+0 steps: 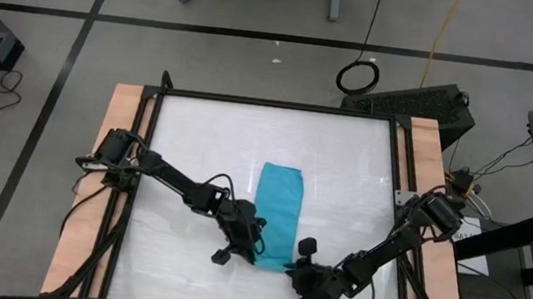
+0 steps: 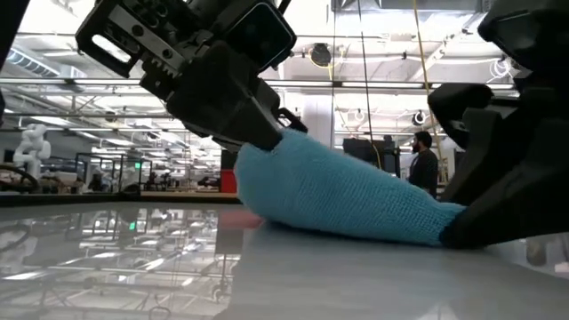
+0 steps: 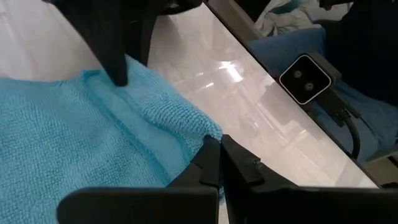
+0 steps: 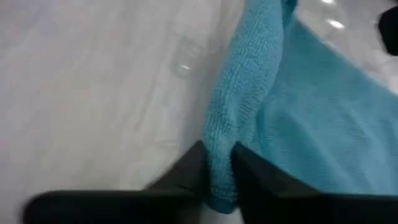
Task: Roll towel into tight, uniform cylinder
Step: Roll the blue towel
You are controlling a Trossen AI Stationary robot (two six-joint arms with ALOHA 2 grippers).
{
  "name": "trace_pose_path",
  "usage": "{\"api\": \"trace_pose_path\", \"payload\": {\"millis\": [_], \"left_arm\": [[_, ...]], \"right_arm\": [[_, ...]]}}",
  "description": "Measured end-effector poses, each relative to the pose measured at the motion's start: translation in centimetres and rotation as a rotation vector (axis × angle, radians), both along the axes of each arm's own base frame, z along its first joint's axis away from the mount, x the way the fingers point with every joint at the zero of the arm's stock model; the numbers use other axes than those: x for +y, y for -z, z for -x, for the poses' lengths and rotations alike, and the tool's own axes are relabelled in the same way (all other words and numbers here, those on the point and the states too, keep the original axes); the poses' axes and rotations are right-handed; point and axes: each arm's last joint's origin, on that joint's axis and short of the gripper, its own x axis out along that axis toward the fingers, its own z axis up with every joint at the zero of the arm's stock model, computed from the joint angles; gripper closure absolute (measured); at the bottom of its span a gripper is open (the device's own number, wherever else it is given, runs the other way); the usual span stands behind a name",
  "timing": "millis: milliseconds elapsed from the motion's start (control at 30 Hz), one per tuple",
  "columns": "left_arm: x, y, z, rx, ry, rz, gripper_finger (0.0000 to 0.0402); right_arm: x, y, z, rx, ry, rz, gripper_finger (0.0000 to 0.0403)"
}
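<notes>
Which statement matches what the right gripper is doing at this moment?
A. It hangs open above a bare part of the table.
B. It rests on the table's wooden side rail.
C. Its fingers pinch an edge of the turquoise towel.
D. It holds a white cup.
C: in the right wrist view the right gripper has a fold of the turquoise towel clamped between its two dark fingers, at the towel's near end.

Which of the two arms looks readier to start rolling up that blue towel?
Probably the right hand: its fingers pinch the towel at its near edge. The left hand is shut on the corner.
</notes>
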Motion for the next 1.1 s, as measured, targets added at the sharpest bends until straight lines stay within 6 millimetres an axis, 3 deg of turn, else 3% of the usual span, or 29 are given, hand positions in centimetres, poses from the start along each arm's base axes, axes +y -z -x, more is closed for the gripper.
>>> {"api": "trace_pose_path", "payload": {"millis": [100, 367, 600, 1100], "left_arm": [[-0.2, 0.5, 0.5, 0.036, -0.006, 0.005, 0.04], [-0.5, 1.0, 1.0, 0.133, -0.084, 0.048, 0.04], [-0.5, 1.3, 1.3, 0.291, -0.18, 0.128, 0.0399], [-1.6, 2.2, 2.3, 0.381, -0.268, 0.032, 0.0397]], "right_arm": [[-0.1, -0.2, -0.3, 0.018, -0.019, -0.063, 0.0391], [-0.9, -2.6, -1.3, 0.11, -0.037, -0.44, 0.0399], [-2.6, -2.9, -2.7, 0.185, 0.015, -0.669, 0.04], [-5.2, -3.0, -4.2, 0.271, 0.135, -0.879, 0.04]]}}
